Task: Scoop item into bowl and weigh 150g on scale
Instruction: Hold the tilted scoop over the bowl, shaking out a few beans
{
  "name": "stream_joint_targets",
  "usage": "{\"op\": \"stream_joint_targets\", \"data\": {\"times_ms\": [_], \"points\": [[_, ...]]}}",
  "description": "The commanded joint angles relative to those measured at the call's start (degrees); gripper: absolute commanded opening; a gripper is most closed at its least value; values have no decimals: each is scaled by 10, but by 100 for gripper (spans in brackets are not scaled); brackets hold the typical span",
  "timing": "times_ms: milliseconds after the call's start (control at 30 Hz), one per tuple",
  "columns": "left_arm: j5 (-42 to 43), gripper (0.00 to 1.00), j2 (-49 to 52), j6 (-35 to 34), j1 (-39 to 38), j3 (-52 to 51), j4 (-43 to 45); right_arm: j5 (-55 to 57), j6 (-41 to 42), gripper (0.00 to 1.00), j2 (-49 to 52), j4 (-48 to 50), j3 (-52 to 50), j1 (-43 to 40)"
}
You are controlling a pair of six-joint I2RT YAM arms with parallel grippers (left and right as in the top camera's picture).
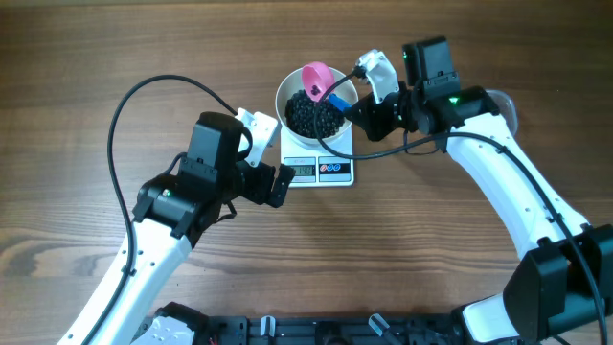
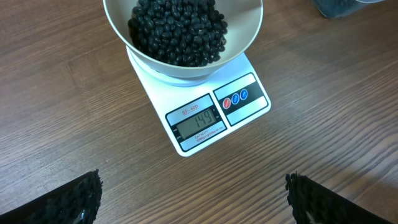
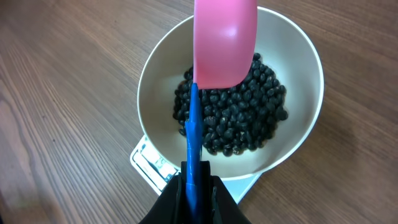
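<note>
We are gripping the blue handle (image 3: 194, 134) of the pink scoop (image 3: 225, 43) with our right jaws, which are pinching shut on it; the scoop is hanging over the white bowl (image 1: 284, 96), its pink head sitting above the far side of the bowl and its handle slanting back toward our right arm; the beans (image 3: 239, 118) are lying in a black heap in the bottom of the bowl, with bare white wall showing all around them; the bowl is sitting on the scale (image 1: 337, 172), covering its back part and leaving the front strip showing; the display (image 2: 198, 119) is reading 149, with the round buttons (image 2: 235, 99) just beside it; the scale is resting on the brown wooden tabletop (image 1: 96, 57); our left jaws are standing wide open and holding nothing, their dark fingertips (image 2: 74, 199) showing at the bottom corners of the left wrist view, hovering near the front of the scale without touching it.
</note>
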Motion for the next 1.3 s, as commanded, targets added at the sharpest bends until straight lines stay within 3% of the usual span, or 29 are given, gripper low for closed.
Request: {"op": "stream_joint_targets", "data": {"times_ms": [0,533,833,1267], "points": [[9,100,1,1,-3,-3,2,-10,-25,4,-13,2,4,1],[9,100,1,1,-3,-3,2,-10,-27,4,-13,2,4,1],[9,100,1,1,-3,-3,2,2,-126,4,-13,-5,4,1],[9,100,1,1,-3,-3,2,31,-109,4,-13,-9,4,1]]}}
